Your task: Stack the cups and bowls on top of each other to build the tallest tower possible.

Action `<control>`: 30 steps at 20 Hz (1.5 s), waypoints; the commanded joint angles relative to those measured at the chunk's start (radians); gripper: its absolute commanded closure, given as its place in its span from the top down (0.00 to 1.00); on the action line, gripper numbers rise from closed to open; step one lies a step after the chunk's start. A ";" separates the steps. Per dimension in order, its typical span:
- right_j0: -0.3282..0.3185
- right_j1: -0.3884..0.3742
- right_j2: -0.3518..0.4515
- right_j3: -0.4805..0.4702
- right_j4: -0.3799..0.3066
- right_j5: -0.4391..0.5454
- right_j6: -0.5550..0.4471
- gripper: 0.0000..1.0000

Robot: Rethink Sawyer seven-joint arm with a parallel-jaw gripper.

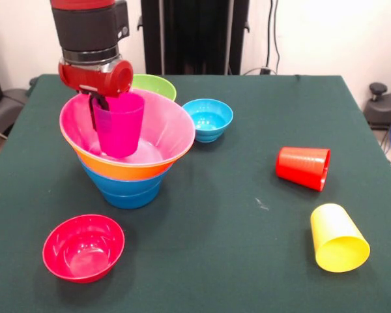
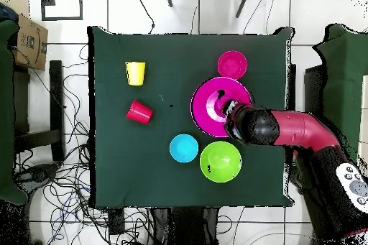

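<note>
The tower stands at the left, with blue bowls at its base, an orange bowl above them and a wide pink bowl on top. A translucent bright pink cup stands upright inside the pink bowl. My gripper comes down from above and is shut on the cup's left rim, one finger outside the wall and one inside. A red cup and a yellow cup lie on their sides at the right. From overhead the arm covers part of the pink bowl.
A green bowl sits right behind the tower and a small light-blue bowl stands beside it. A small red bowl rests upright in front of the tower. The green table ends near the yellow cup.
</note>
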 commanded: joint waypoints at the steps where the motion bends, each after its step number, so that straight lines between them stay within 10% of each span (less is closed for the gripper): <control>1: 0.029 0.100 0.004 -0.102 -0.122 0.028 -0.208 0.00; 18: 0.041 0.130 -0.015 -0.098 -0.192 -0.012 -0.168 0.00; 30: 0.034 0.000 0.006 0.039 -0.094 0.061 -0.128 0.00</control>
